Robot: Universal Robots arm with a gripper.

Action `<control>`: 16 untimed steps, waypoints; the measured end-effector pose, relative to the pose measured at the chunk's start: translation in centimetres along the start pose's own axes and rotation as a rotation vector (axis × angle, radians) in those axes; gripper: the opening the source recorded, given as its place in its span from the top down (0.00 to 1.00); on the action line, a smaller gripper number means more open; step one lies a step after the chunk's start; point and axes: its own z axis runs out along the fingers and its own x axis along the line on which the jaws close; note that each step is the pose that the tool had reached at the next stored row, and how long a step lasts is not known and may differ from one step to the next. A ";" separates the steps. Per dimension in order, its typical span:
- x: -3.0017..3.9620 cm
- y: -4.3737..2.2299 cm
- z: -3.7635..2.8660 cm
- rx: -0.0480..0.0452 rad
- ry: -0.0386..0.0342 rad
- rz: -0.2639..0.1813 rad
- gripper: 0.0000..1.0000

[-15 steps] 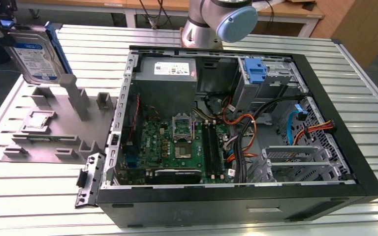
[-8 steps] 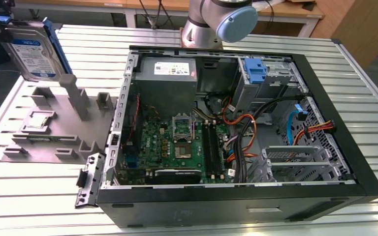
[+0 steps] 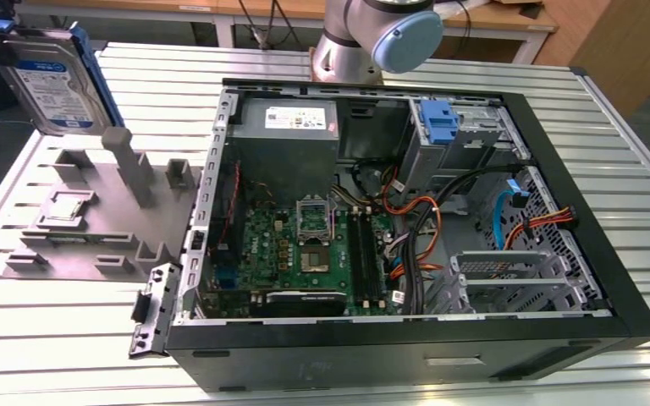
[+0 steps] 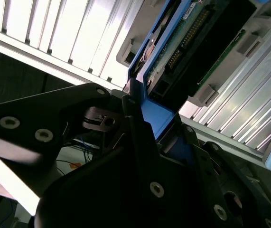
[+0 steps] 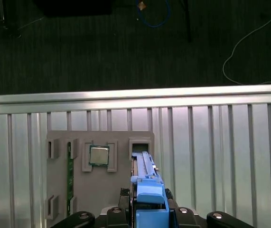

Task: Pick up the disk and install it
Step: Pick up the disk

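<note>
The disk (image 3: 54, 80) hung in the upper left of the exterior view. It was off the table (image 3: 43, 355), above the grey holder tray (image 3: 88, 237) and well apart from the open computer case (image 3: 415, 347). The gripper (image 4: 156, 118) had its jaws pinched on the disk's blue frame (image 4: 160, 114) at one end.

It looked rigid and fairly heavy for its size, with smooth metal faces that might slip. The bare circuit board and connector would probably take knocks badly. The plastic frame along the edges seemed the safer place to hold.

The exterior view gave the label face, how the disk tilted, and the case interior. The second wrist view showed the other face: the green board (image 4: 216, 52) and the row of connector pins (image 4: 186, 40), with the grip itself up close. The first wrist view looked along the disk's thin edge down onto the tray. There a processor chip (image 5: 98, 155) and a memory stick (image 5: 70, 175) sat in their pockets.
</note>
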 end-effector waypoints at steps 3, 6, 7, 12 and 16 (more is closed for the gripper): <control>0.00 0.00 -0.19 0.0001 -0.0001 0.000 0.64; 0.00 0.00 -0.29 0.0000 0.0000 0.000 0.64; 0.00 0.00 -0.35 0.0000 0.0000 0.000 0.64; 0.00 0.00 -0.47 -0.0002 0.0001 0.000 0.64; -0.01 0.00 -0.72 -0.0001 0.0000 0.000 0.64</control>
